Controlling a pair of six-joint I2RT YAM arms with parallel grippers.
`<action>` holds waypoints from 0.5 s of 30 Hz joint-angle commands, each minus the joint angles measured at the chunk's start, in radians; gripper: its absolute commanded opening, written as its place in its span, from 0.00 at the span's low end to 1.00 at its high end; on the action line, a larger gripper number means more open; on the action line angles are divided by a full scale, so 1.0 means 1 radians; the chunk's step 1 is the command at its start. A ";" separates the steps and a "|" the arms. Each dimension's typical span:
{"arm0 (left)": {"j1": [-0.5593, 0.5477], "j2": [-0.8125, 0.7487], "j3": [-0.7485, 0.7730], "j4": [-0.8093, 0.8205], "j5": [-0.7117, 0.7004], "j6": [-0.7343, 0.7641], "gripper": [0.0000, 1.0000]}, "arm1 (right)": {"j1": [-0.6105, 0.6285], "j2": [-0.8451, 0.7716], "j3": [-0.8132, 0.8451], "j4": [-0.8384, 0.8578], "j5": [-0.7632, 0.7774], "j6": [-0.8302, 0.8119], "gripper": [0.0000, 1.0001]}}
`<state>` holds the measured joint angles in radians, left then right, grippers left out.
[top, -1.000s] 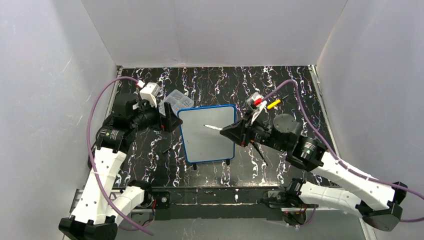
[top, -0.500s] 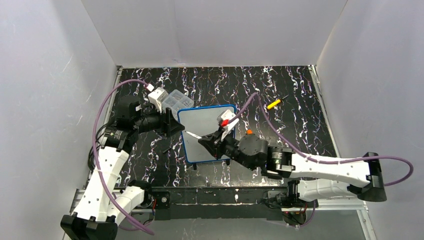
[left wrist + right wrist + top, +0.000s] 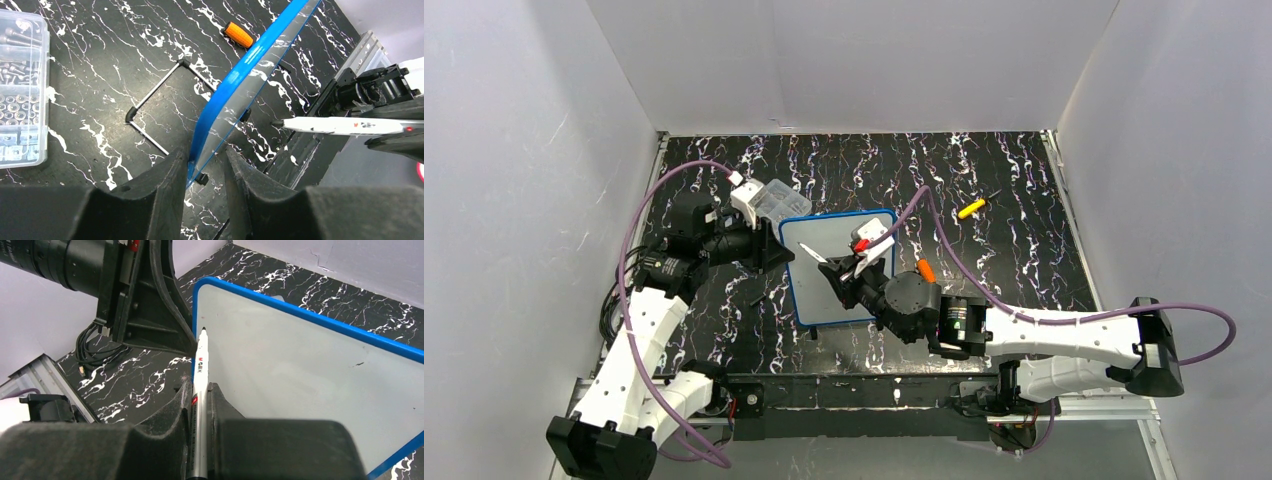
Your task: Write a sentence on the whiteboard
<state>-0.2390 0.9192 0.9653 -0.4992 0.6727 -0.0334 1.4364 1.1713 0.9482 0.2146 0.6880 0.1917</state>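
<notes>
Left fingers (image 3: 150,200) are closing on the whiteboard (image 3: 250,70) edge; right fingers (image 3: 162,432) grip a marker (image 3: 200,365) above the marbled table (image 3: 1024,180).

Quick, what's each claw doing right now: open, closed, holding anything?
Left claw: partly open, still closing on the whiteboard edge.
Right claw: closed on the white marker.
</notes>
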 commanded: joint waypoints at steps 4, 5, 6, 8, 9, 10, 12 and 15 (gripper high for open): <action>-0.020 0.009 -0.018 0.030 0.014 0.022 0.23 | 0.005 0.019 0.061 0.106 0.046 -0.044 0.01; -0.022 0.007 -0.021 0.030 0.013 0.023 0.21 | 0.005 0.023 0.063 0.110 0.055 -0.046 0.01; -0.024 0.005 -0.023 0.032 0.012 0.024 0.19 | 0.005 0.025 0.063 0.115 0.060 -0.048 0.01; -0.029 0.001 -0.029 0.035 0.007 0.027 0.17 | 0.005 0.027 0.061 0.130 0.064 -0.052 0.01; -0.031 0.000 -0.032 0.036 0.000 0.029 0.15 | 0.005 0.029 0.058 0.140 0.067 -0.057 0.01; -0.034 0.000 -0.033 0.036 -0.006 0.029 0.14 | 0.005 0.032 0.059 0.145 0.069 -0.059 0.01; -0.039 0.000 -0.037 0.036 -0.016 0.029 0.12 | 0.005 0.041 0.065 0.148 0.077 -0.064 0.01; -0.043 -0.004 -0.044 0.036 -0.033 0.029 0.09 | 0.005 0.051 0.070 0.155 0.074 -0.070 0.01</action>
<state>-0.2710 0.9306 0.9390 -0.4622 0.6590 -0.0105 1.4364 1.2091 0.9615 0.2935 0.7307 0.1486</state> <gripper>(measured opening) 0.149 0.178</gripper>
